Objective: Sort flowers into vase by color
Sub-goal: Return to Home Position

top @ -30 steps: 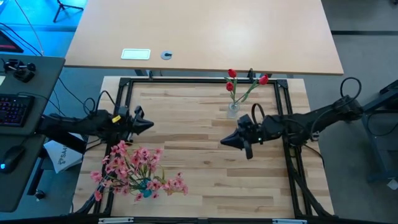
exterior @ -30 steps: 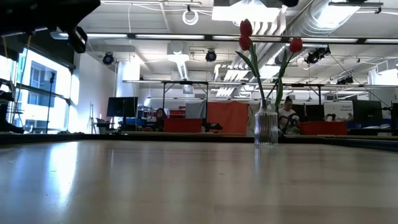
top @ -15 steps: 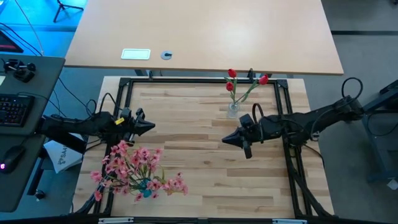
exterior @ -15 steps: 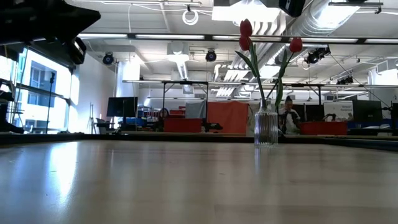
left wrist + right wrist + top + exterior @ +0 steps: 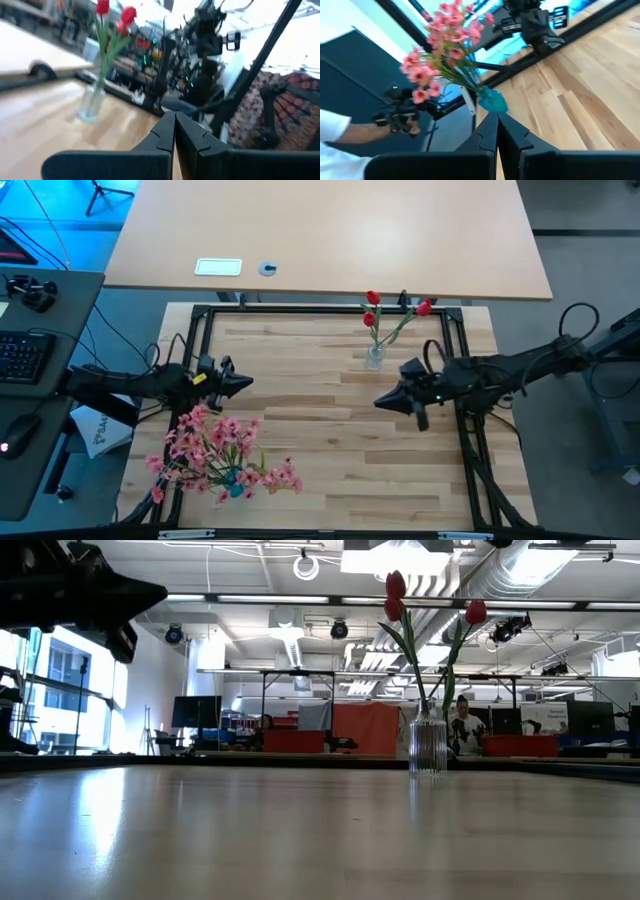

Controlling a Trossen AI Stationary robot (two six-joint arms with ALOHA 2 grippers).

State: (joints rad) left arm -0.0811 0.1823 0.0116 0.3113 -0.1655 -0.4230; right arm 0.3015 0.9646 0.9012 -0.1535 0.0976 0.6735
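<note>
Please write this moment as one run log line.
pink flowers in blue vase | red flowers in clear vase | left gripper shut, empty | right gripper shut, empty

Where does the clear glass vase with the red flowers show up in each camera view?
High view: glass vase near the far edge of the table, right of centre.
Low view: vase right of centre, upright.
Left wrist view: vase across the table, ahead of the shut left gripper.
Right wrist view: not in it; pink flowers in a blue vase show instead.
Shared landmark: the table, in all four.
</note>
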